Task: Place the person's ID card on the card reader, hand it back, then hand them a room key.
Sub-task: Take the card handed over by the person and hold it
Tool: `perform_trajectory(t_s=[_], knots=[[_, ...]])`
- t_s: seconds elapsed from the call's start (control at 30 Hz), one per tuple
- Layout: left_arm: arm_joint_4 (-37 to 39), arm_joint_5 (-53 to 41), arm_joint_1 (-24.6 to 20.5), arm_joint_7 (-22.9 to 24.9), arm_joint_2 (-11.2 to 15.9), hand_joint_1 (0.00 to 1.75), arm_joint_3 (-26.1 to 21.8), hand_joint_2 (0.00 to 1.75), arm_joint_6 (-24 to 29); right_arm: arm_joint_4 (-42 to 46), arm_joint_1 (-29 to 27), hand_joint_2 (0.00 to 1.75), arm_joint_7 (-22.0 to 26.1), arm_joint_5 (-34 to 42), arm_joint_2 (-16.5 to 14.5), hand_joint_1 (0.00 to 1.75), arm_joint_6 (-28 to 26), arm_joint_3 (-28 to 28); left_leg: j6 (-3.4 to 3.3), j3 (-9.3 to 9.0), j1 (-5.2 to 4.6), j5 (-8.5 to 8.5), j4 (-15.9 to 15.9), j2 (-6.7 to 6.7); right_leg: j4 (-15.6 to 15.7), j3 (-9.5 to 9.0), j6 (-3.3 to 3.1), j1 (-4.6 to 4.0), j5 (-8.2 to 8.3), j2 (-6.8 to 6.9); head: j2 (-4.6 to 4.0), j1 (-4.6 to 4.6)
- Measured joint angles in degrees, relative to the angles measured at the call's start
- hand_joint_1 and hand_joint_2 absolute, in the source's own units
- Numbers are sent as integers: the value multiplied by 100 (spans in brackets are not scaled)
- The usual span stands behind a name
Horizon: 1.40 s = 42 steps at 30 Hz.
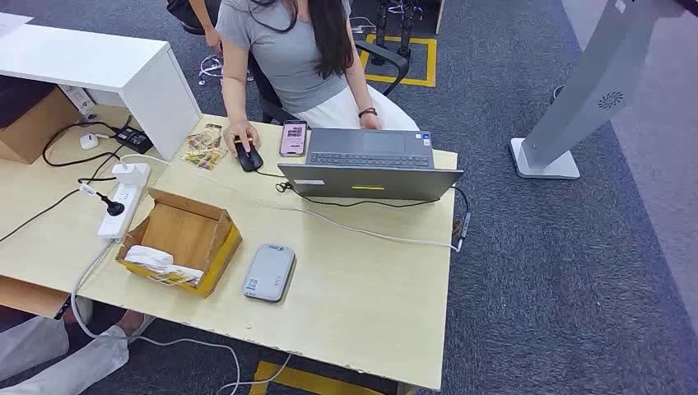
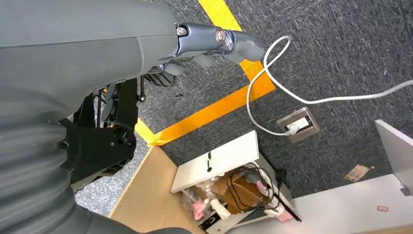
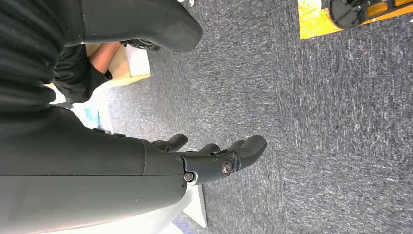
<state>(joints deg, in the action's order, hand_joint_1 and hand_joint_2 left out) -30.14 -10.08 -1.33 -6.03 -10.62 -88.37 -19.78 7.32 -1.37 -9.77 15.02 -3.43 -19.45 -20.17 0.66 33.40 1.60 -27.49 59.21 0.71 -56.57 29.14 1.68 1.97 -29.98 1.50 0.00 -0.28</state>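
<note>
Resting on desk: card reader (image 1: 269, 272), a flat light-grey slab with rounded corners, a small dark mark near its far edge and a small label near its near edge.
Reader position: near the front of the pale wooden desk (image 1: 362, 304), just beside an open cardboard box (image 1: 183, 239) and apart from it.
Box contents: crumpled white paper at its near end; whether any cards lie inside cannot be told.
Left hand (image 2: 214, 46): seen in the left wrist view hanging over dark carpet and yellow floor tape (image 2: 214, 109), fingers loosely bent and apart, holding nothing.
Right hand (image 3: 214, 158): seen in the right wrist view above grey carpet, fingers slightly curved and spread, holding nothing.
Person (image 1: 292, 49): seated at the far side of the desk in a grey top, one hand on a black mouse (image 1: 248, 156), the other at a grey laptop (image 1: 370, 164).
Beside laptop: a phone (image 1: 293, 137) lying flat, screen up.
Desk's left part: a white power strip (image 1: 123, 202) with a black plug and cables.
White cable (image 1: 346, 224): running across the desk between laptop and reader.
</note>
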Motion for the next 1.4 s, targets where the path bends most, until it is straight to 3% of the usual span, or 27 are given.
perform_trajectory(t_s=[0.7,0.93,1.27,1.4], knots=[[42,-47,-9,174,-16,0,-9,175,47,0,0,175,3,-10,16,0,5,-31,0,0,0,0,0,0,0,0,0,0,0,0,0,0],[451,-1047,42,600,65,0,158,175,1030,0,6,175,70,-112,53,0,46,-157,0,0,0,0,0,0,0,0,0,0,0,0,0,0],[679,-1312,62,603,132,0,391,175,1218,0,9,175,87,-111,79,0,44,-241,1,-1,0,1,0,0,0,-2,0,0,0,0,0,0],[826,-2548,110,821,219,0,860,175,1826,0,9,175,92,-159,80,0,74,-266,1,-1,0,2,0,0,0,-2,0,0,0,0,0,0]])
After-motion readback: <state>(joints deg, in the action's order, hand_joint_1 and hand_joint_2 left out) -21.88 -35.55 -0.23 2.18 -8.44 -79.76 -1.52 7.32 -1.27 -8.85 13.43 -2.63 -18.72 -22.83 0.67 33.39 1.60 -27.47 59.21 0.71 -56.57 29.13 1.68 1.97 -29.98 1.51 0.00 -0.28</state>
